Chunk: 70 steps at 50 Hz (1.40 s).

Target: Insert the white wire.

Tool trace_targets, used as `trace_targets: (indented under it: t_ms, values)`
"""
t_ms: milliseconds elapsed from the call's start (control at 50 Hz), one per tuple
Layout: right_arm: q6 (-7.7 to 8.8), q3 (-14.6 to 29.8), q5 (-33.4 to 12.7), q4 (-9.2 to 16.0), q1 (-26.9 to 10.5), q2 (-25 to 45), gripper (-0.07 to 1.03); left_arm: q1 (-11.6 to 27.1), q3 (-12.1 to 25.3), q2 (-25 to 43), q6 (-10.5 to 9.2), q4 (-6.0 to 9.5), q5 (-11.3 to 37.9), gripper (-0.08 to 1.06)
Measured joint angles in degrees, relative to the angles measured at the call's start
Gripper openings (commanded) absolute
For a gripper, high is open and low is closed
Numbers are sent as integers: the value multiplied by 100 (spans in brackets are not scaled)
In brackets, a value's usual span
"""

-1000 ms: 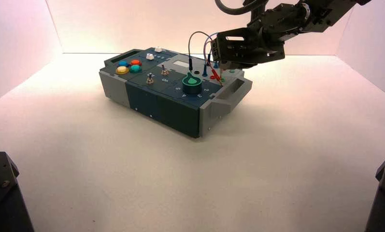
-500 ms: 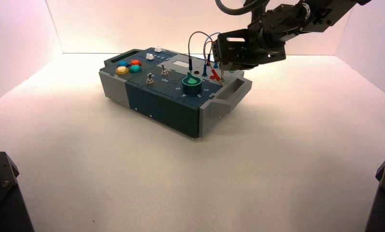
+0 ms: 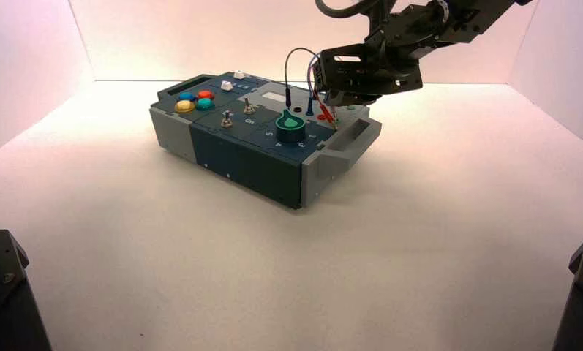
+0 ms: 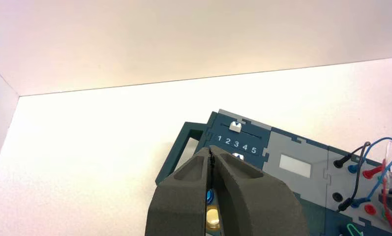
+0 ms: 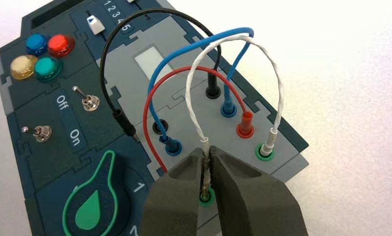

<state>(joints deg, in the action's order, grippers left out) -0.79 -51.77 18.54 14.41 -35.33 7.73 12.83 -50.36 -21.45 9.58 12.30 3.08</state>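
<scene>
The white wire [image 5: 233, 44] arches over the socket panel of the box [image 3: 244, 157]. One of its pale plugs [image 5: 268, 142] stands in a green-ringed socket. My right gripper [image 5: 207, 150] is shut on the other plug [image 5: 204, 143], and that plug's metal tip sits at the mouth of a second green-ringed socket [image 5: 205, 196]. In the high view the right gripper [image 3: 332, 104] hangs over the box's right end. My left gripper [image 4: 211, 155] is shut on nothing and hovers off the box's button end.
Blue wire plugs [image 5: 171, 145] and a red plug [image 5: 245, 125] stand in sockets beside the white wire. A black wire's loose plug [image 5: 127, 127] lies on the panel. The green knob [image 5: 93, 209], two toggle switches [image 5: 88, 102] and coloured buttons [image 5: 46, 54] lie further along.
My right gripper has shifted a little to the left over the socket panel, still shut on the white plug. The box has stayed put.
</scene>
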Motion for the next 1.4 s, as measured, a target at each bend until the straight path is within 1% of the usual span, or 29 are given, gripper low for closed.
trace_targets:
  t_ms: [260, 520, 740, 940, 1180, 1400]
  values:
    - [0, -53, -18, -18, 0, -97, -2, -18, 44, 0, 0, 9, 0, -3]
    - [44, -299, -70, -44, -9, -352, -2, -26, 44, 0, 0, 9, 0, -3]
    - [53, -360, -141, -62, -26, -448, -2, -18, 44, 0, 0, 9, 0, -3]
    - [62, -360, -193, -114, -44, -475, -2, -26, 53, -9, 0, 9, 0, -3]
    - [79, -229, -378, -167, -44, -387, -2, -26, 53, 0, 0, 9, -9, -3]
    - [79, -193, -404, -229, -53, -343, -2, -26, 44, 9, 0, 0, -18, -3]
